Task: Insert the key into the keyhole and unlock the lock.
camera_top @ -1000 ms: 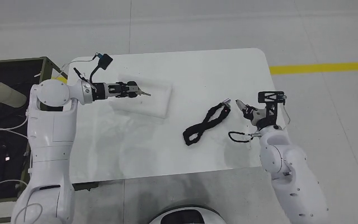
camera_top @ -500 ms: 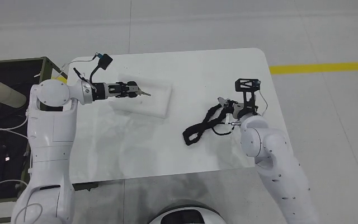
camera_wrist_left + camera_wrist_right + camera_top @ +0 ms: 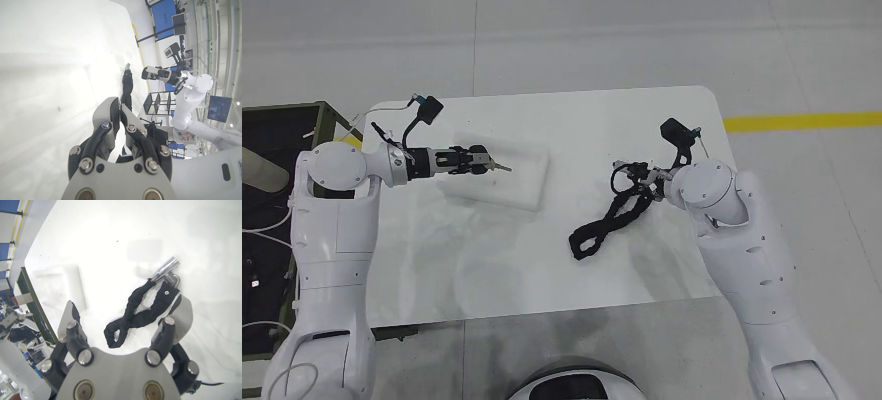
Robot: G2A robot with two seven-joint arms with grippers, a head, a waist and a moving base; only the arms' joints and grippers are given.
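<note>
Lock (image 3: 132, 311): black fabric-sleeved chain in a figure-eight, chrome cylinder (image 3: 166, 269) at its 1 o'clock end, lying at 3 o'clock on the desk (image 3: 642, 120). Right pincer (image 3: 126, 303): spread wide above it. Left pincer (image 3: 119, 109), 10 o'clock: clamped on key (image 3: 503, 167).

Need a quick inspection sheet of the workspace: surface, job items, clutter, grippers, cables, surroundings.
Surface: white table, a few dark specks.
Job's things: key held off the table; black-sleeved chain lock lying on the table, metal lock body at one end.
Clutter: white foam pad.
Grippers: left gripper shut on key, above foam pad; right gripper open, above chain lock.
Cables: black cable at right gripper's base.
Surroundings: yellow floor line; dark green bin beside table.
</note>
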